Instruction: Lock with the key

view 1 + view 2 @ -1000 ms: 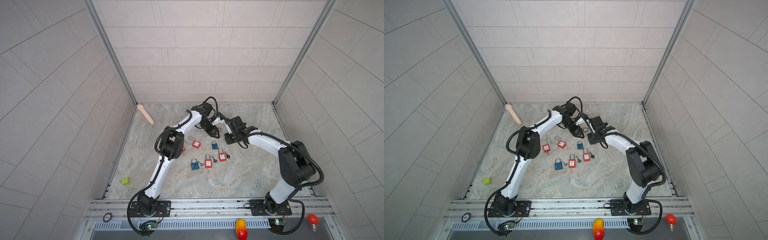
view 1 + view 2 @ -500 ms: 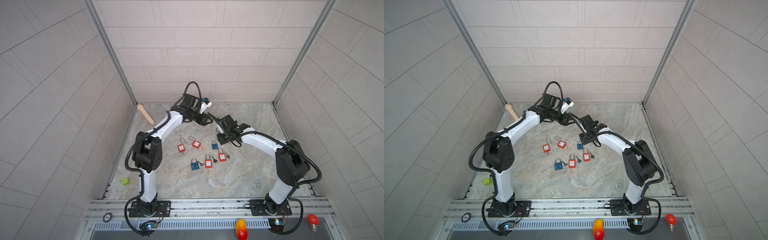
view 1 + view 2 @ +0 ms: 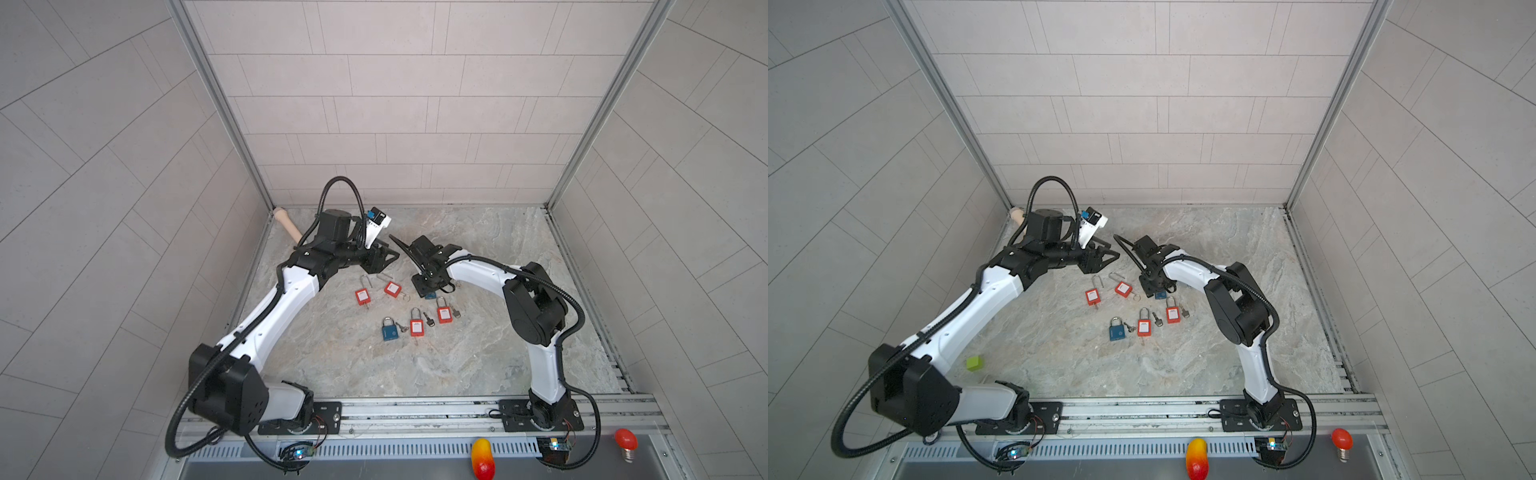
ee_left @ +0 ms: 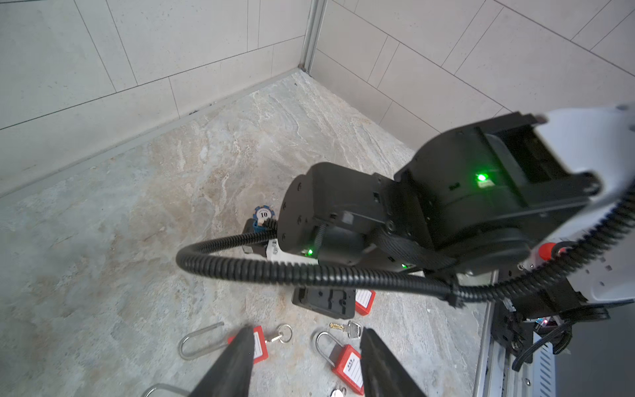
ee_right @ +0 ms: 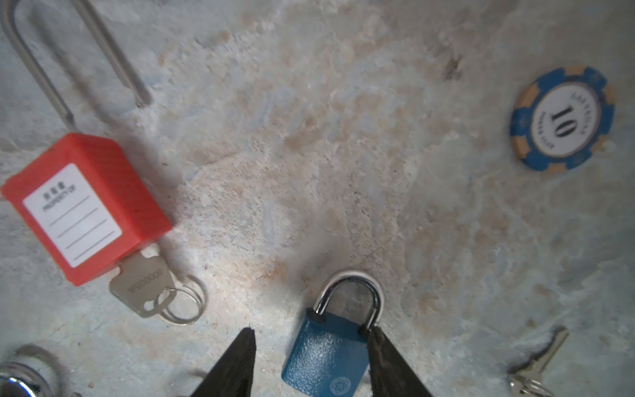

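A small blue padlock lies flat on the stone floor between the fingers of my right gripper. The gripper is open: one finger touches the lock's side by the shackle, and there is a gap on the other side. In both top views this gripper points down over that lock. A loose silver key lies nearby. My left gripper hangs open and empty above the floor, behind the locks. A red padlock has a key in it.
Several more red and blue padlocks with keys lie in the middle. A blue poker chip lies beyond the right gripper. A wooden peg rests at the back left wall, and a green cube at the front left.
The left arm has swung out to the left and its gripper has drawn back from the right gripper. The right gripper has come down over the blue padlock and widened its jaws.
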`<control>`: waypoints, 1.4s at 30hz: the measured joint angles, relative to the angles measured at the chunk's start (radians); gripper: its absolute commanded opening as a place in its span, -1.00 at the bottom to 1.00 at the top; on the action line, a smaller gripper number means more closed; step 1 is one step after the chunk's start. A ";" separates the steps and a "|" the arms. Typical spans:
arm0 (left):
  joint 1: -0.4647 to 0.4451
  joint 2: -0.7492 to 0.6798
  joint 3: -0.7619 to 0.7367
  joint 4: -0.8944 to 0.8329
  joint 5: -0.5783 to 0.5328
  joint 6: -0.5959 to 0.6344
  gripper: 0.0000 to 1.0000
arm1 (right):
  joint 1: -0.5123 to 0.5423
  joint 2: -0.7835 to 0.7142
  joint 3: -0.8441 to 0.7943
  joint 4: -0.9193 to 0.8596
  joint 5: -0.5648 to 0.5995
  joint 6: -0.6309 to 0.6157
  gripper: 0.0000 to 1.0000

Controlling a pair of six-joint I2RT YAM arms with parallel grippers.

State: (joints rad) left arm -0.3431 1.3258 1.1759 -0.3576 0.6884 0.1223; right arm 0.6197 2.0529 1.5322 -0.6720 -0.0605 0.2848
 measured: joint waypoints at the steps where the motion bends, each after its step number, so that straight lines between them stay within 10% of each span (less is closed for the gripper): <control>1: 0.000 -0.021 -0.017 -0.003 -0.006 0.004 0.10 | 0.000 0.011 0.013 -0.012 0.002 0.003 0.11; 21: 0.001 -0.251 -0.171 -0.078 -0.079 0.028 0.12 | -0.023 0.053 0.030 -0.062 0.068 0.029 -0.01; 42: 0.001 -0.311 -0.198 -0.119 -0.095 0.043 0.12 | -0.070 0.002 -0.022 -0.138 0.144 -0.241 -0.06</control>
State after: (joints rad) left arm -0.3424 1.0153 0.9783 -0.4763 0.5930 0.1654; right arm 0.5495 2.0552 1.5101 -0.8104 0.0837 0.0433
